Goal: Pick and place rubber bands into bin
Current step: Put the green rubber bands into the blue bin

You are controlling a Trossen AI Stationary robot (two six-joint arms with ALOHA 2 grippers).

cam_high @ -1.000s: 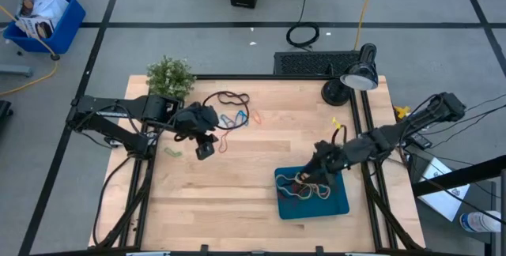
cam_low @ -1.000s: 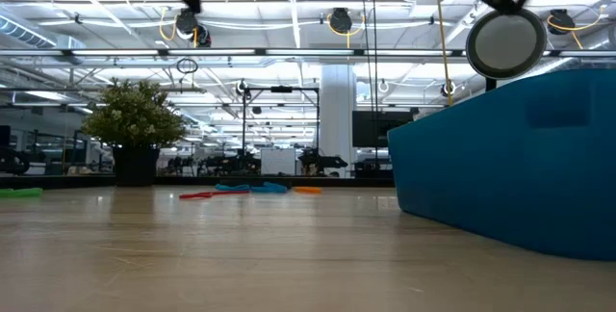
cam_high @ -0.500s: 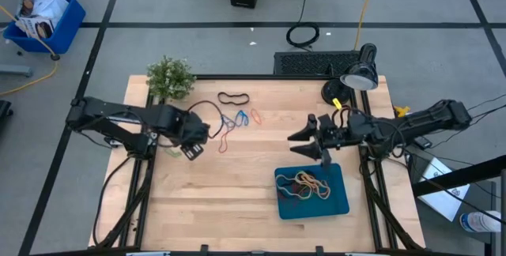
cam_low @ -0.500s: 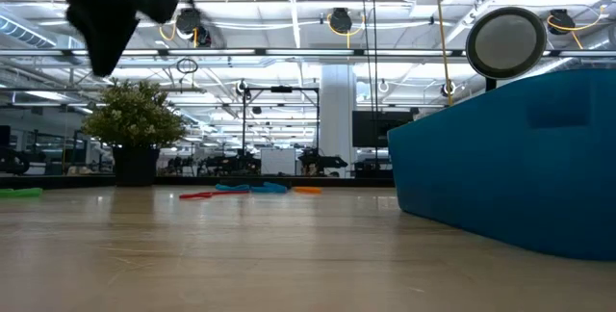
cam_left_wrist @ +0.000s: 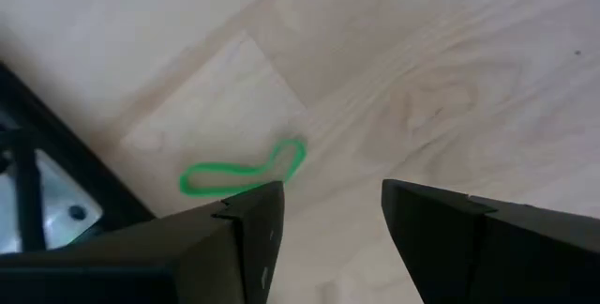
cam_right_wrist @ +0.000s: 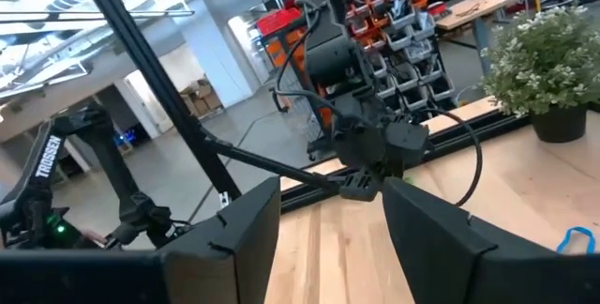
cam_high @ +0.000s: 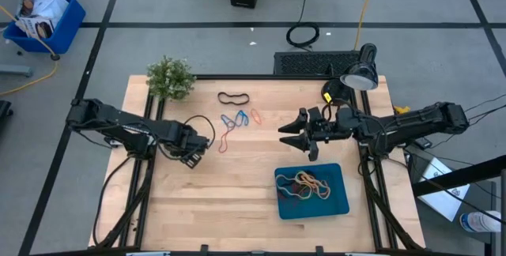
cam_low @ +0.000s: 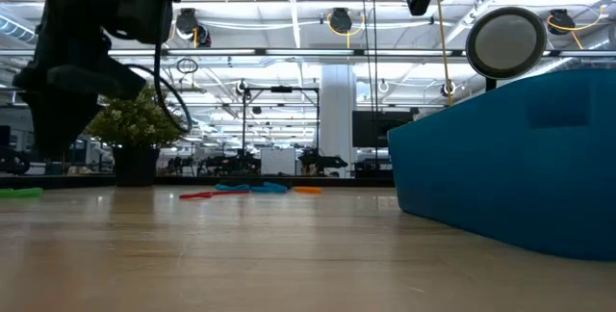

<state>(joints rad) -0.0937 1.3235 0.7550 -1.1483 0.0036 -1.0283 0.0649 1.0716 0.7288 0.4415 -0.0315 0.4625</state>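
**Both claws open and empty, bands split between bin and counter**

High view shows the wooden counter (cam_high: 237,193) with the teal bin (cam_high: 311,193) near its front right, a tangle of rubber bands (cam_high: 307,184) already lying inside it. More bands lie loose toward the back: a black loop (cam_high: 233,98), and just in front of it a cluster of blue, orange and red ones (cam_high: 239,119). A single green band (cam_left_wrist: 242,170) sits at the left edge — the left wrist view sees it close beyond that arm's own dark fingers (cam_left_wrist: 239,238).

Left claw (cam_high: 192,152) hangs low over the left part of the counter, near the green band, its fingers spread apart with nothing between them. Right claw (cam_high: 294,132) is above the counter's middle right, behind the bin and well apart from the loose cluster, pointing leftward — its fingers also stand wide and hold nothing.

A potted plant (cam_high: 170,77) stands at the back left corner, a desk lamp (cam_high: 353,76) at the back right.
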